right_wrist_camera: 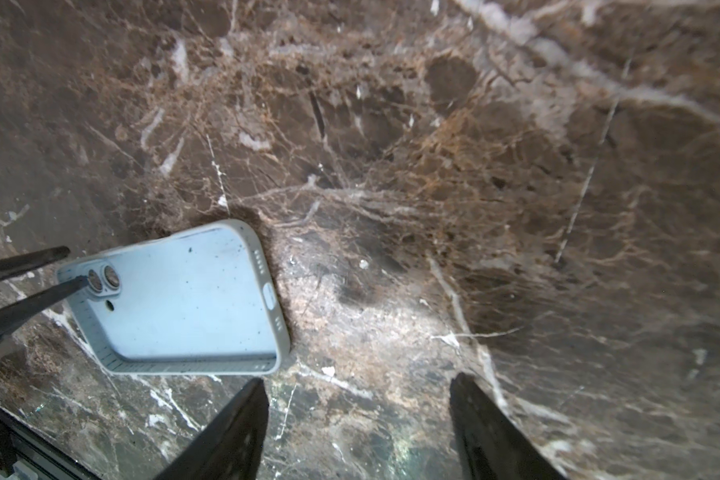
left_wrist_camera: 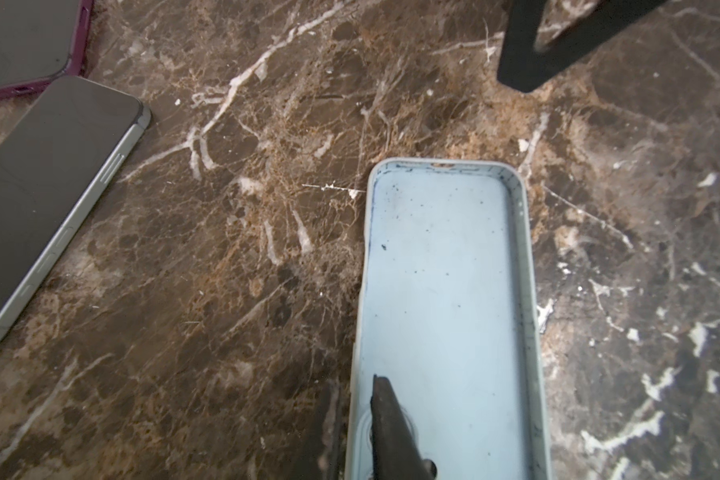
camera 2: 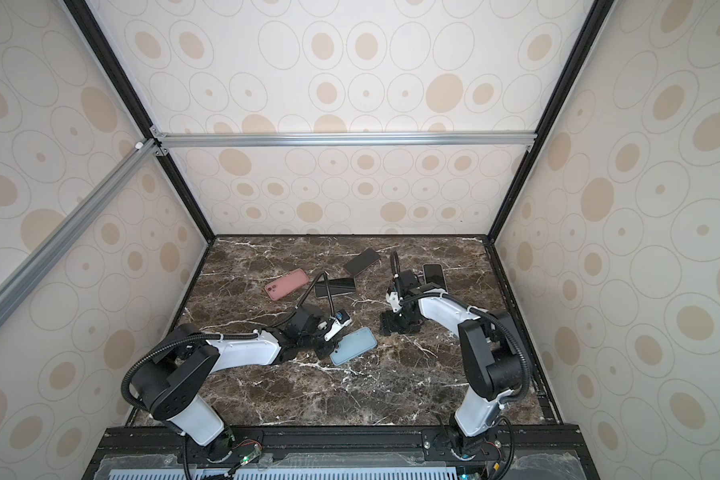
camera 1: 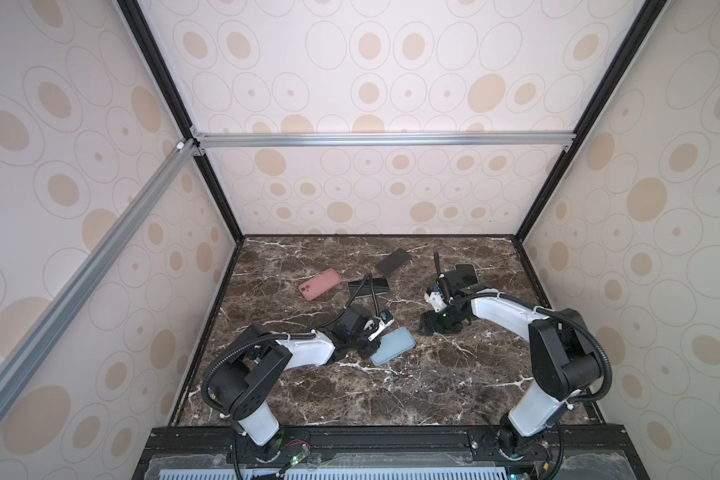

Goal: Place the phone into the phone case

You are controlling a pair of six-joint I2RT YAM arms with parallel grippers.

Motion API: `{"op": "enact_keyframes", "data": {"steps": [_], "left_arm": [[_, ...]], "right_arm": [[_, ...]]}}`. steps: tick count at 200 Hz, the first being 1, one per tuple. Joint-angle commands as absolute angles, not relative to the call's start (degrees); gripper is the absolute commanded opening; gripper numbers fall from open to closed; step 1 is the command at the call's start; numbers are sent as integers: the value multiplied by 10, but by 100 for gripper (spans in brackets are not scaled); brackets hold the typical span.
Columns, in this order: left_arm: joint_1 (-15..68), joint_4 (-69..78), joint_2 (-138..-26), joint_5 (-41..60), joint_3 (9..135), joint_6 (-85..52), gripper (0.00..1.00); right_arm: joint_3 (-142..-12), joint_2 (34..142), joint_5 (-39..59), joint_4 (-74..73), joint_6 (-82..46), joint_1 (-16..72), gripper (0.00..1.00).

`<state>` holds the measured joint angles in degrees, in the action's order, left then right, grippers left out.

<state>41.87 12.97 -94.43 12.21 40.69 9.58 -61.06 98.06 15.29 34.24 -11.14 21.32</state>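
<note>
- Phone case [camera 1: 393,345], pale blue, lies flat near the middle of the worktop [camera 1: 308,395] with its hollow side up, and the hollow is empty.
- Left tool [left_wrist_camera: 354,395] is at the 9 o'clock end of the case, by the lens holes. One finger [left_wrist_camera: 387,419] is inside the case and the other is outside the wall. The fingers are a little parted, and I cannot tell whether they pinch the wall or are free of it.
- Right tool [right_wrist_camera: 358,415] hangs at 2 o'clock from the case, near it but apart. Its jaws are wide and released, with nothing between them.
- Bare phone [camera 1: 368,286] lies screen up at 12 o'clock from the case, well apart from it.
- Cased phone [camera 1: 393,262], in a dark red cover, lies just beside the bare phone, farther toward 12 o'clock.
- Pink case [camera 1: 321,284] lies at 10 o'clock.
</note>
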Motion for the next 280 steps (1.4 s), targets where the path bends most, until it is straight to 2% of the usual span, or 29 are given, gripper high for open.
{"op": "enact_keyframes", "data": {"steps": [1, 20, 36, 76, 103, 110, 115, 122, 156, 165, 187, 207, 280], "left_arm": [[425, 157, -933, 113, 401, 72, 25], [425, 213, -910, 113, 385, 22, 43], [425, 243, -886, 102, 375, -35, 50], [425, 173, -841, 43, 395, -186, 53], [425, 120, -821, 55, 381, -277, 58], [425, 121, -811, 55, 367, -300, 63], [425, 123, -803, 56, 356, -317, 71], [425, 128, -792, 62, 341, -337, 77], [425, 131, -745, 100, 287, -421, 79], [425, 122, -739, 104, 276, -446, 82], [425, 139, -735, 143, 252, -490, 81], [425, 183, -739, 164, 231, -516, 75], [425, 258, -851, 221, 236, -549, 56]], "right_arm": [[-617, 991, 159, 345, -115, 217, 72], [-614, 994, 179, 335, -114, 218, 70], [-612, 995, 196, 325, -111, 220, 67], [-610, 997, 215, 302, -114, 224, 62], [-610, 1005, 231, 296, -115, 230, 60], [-609, 1007, 235, 293, -114, 233, 60], [-609, 1008, 236, 291, -115, 235, 60], [-609, 1009, 240, 289, -115, 237, 59], [-607, 1010, 245, 282, -122, 245, 56], [-605, 1009, 245, 277, -125, 246, 55], [-606, 1017, 248, 272, -132, 249, 54], [-610, 1031, 250, 273, -132, 253, 52], [-593, 1037, 240, 279, -148, 271, 48]]}}
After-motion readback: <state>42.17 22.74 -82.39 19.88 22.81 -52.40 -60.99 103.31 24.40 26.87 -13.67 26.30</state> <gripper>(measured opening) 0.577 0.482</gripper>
